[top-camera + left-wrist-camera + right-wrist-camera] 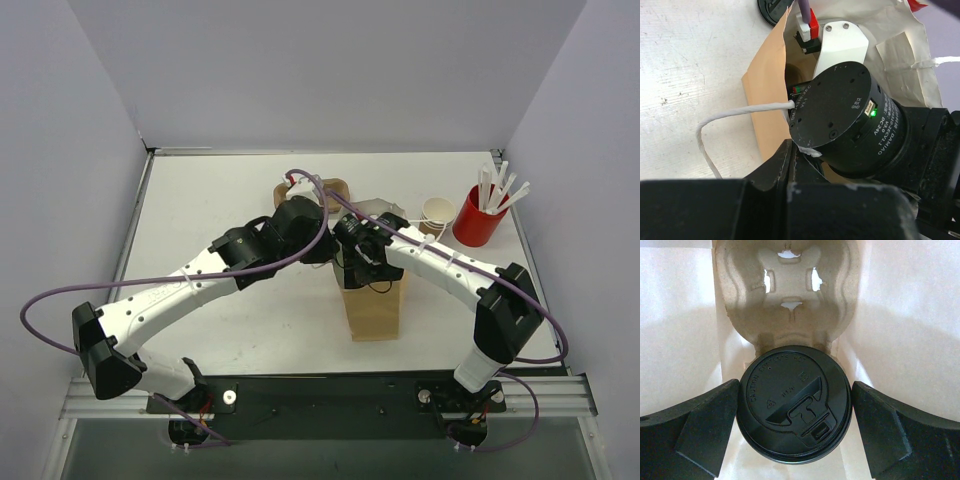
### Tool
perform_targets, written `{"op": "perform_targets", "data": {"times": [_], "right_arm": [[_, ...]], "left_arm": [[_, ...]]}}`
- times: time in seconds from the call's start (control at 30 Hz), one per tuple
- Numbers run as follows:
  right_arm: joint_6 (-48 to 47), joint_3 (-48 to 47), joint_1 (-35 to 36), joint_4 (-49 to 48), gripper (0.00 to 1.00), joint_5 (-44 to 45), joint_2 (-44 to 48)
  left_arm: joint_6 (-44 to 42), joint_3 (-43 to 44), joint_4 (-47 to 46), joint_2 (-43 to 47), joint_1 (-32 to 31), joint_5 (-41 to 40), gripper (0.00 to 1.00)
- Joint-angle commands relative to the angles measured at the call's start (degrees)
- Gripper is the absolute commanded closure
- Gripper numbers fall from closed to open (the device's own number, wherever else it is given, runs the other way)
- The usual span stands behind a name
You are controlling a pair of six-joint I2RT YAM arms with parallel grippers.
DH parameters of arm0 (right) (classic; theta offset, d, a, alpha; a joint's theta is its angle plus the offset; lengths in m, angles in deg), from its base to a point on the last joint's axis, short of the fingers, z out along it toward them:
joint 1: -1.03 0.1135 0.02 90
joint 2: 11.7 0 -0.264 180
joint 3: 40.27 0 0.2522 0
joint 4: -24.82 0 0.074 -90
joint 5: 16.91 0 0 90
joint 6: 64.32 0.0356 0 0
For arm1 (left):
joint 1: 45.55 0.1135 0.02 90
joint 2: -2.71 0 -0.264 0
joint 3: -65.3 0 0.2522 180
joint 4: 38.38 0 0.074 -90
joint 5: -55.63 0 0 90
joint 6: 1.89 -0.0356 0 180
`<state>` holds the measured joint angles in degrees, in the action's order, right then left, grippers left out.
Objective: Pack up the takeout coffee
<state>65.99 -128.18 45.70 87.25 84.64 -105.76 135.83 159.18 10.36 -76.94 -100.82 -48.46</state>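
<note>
The takeout coffee shows only in the right wrist view, as its round black lid [790, 400]. It sits in a pulp cup carrier [790, 300] inside the brown paper bag [378, 305]. My right gripper [795, 407] reaches down into the bag. Its fingers [705, 425] flank the lid, touching it on both sides. My left gripper [792, 146] is shut on the bag's rim [765, 100] beside the white cord handle [735, 114]. The right wrist motor fills about a quarter of the left wrist view. In the top view both grippers meet at the bag's mouth [345, 255].
A red cup of white sticks [478, 218] and a stack of tan cups [437, 212] stand at the back right. A brown pulp carrier [312, 190] lies behind the bag. White walls close in the table on three sides.
</note>
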Motion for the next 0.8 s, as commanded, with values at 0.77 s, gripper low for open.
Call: {"op": "perform_targets", "data": {"times": [0.77], "right_arm": [[1.43, -6.71, -0.28, 5.21, 0.12, -1.27, 1.69]], "left_arm": [[-1.85, 5.49, 1.49, -2.17, -1.69, -0.15, 1.0]]}}
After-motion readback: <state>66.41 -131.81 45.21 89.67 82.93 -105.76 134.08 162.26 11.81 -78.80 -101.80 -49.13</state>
